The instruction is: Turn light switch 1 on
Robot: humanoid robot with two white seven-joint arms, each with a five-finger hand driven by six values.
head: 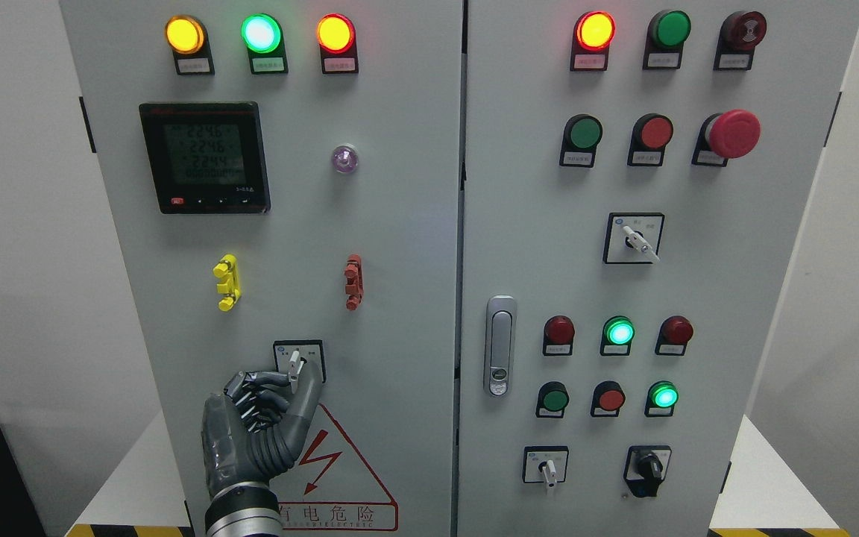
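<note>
From my head camera, my left hand (262, 418) reaches up from the lower left to the rotary switch (295, 365) low on the left door of the grey cabinet (400, 261). My thumb and curled fingers (254, 384) close around the switch's small white lever, pinching it from both sides; I judge that a hold like this lets me twist the lever, not just push it. The lever stands about upright, so I take it the turn is not yet made. My right hand is out of view.

The switch sits on a square black-edged plate just below the yellow clip (226, 282) and red clip (353, 281), and just above the warning triangle (340, 470) with its red lightning bolt. Under the triangle I can read the Chinese characters 有电危险. The meter (204, 158) higher up shows rows of digits near 224. Small tags under the indicator lamps (261, 33) and by the switch are too small to read. The right door carries more lamps, buttons and a handle (500, 345).
</note>
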